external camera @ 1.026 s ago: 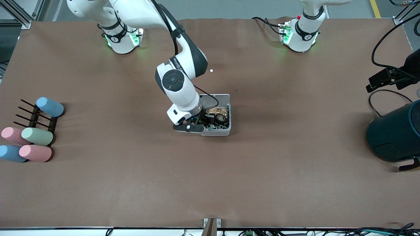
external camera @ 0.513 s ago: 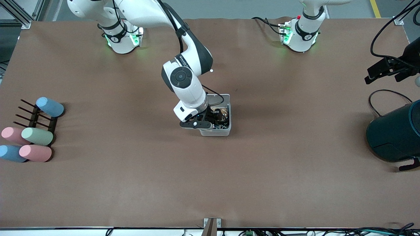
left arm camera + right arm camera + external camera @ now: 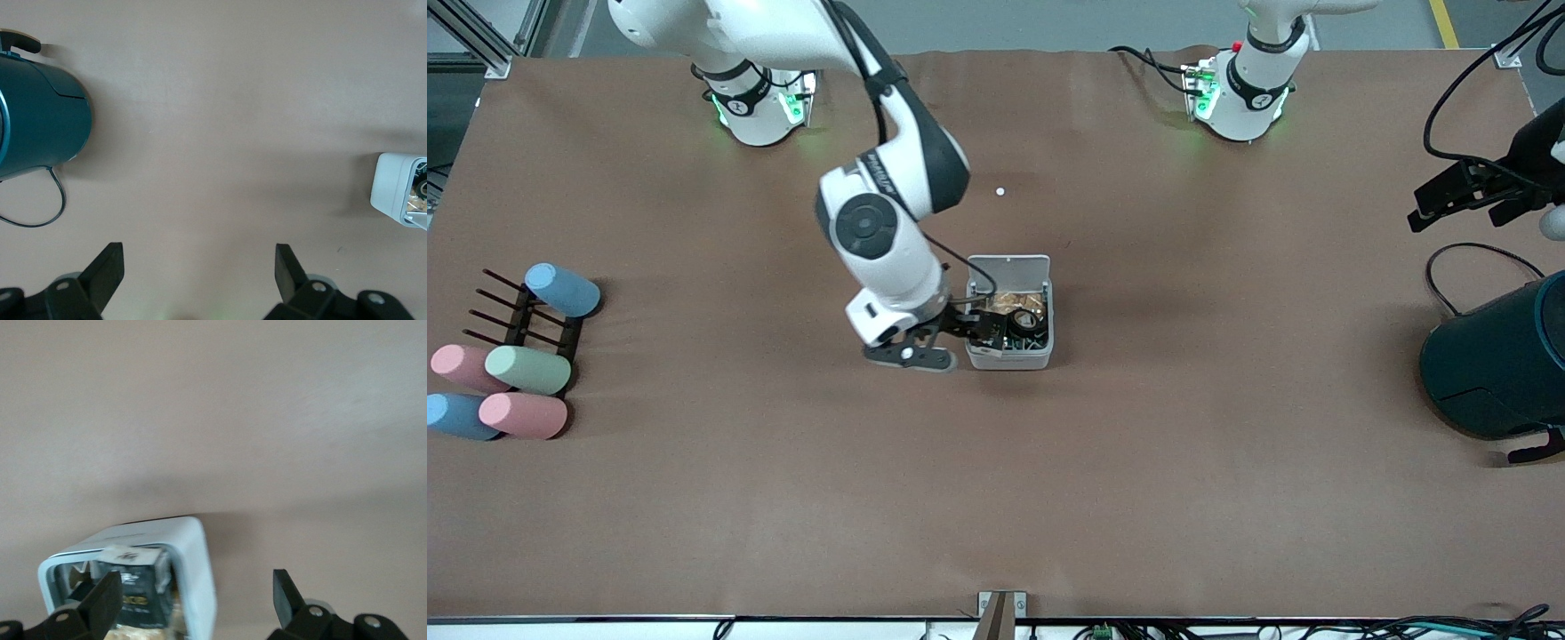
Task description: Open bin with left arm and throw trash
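Small white bin is open, trash point(image 3: 1021, 320) inside; right gripper point(image 3: 960, 333) beside it, fingers wide, empty; left gripper point(image 3: 197, 277) wide, waiting.

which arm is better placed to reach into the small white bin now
Right, probably. The open right gripper hangs at the rim of the small square white-grey plastic bin, beside its open top. The open left gripper waits above the dark teal cylinder.

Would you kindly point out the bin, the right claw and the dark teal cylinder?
bin point(image 3: 1009, 358): front view, wall nearest the camera.
right claw point(image 3: 969, 327): front view, between its fingertips.
dark teal cylinder point(image 3: 1489, 364): front view, its side.
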